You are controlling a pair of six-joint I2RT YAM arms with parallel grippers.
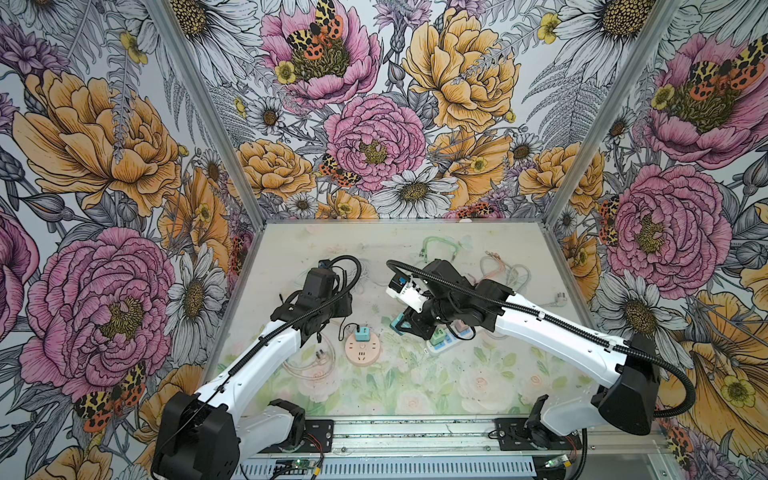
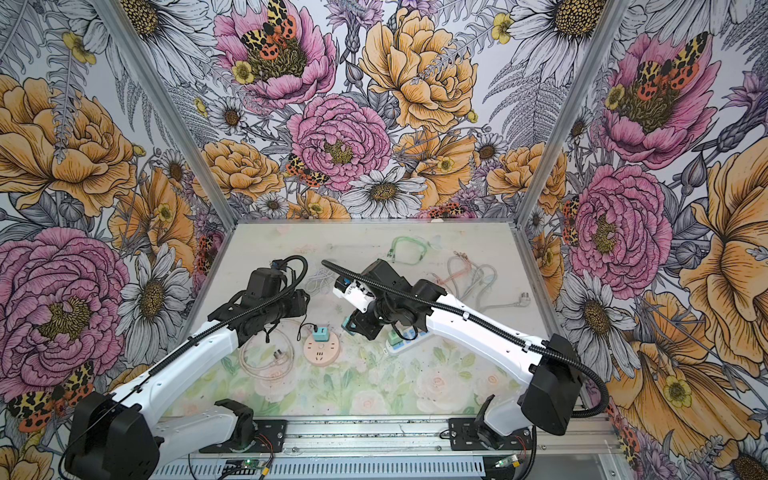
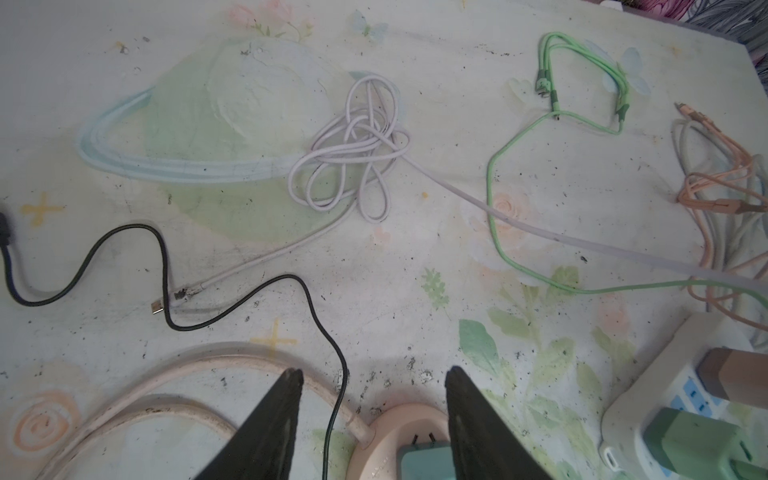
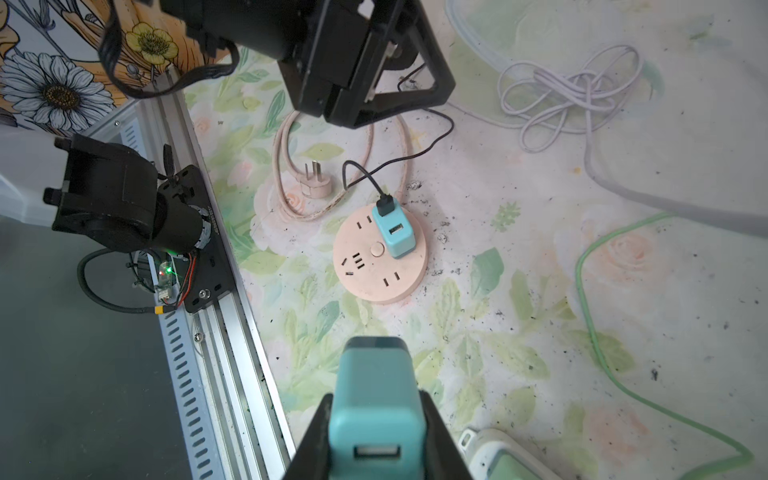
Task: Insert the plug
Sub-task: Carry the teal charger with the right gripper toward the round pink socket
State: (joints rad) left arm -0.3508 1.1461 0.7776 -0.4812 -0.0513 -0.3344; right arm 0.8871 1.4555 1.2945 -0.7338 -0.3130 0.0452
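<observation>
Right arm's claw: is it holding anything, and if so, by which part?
Yes. The right gripper holds a teal USB charger, pinched across its two opposite sides near the USB-port end.

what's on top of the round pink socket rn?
A teal charger stands plugged in near the edge of the round pink socket, with a black cable in one port. The centre button and three outlet groups are bare. The slots under the charger are hidden.

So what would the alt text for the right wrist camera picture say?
The right pincer grips a teal charger. Beyond it, on the flowered table, a round pink socket hub carries a second teal charger with a black cable plugged into it.
</observation>
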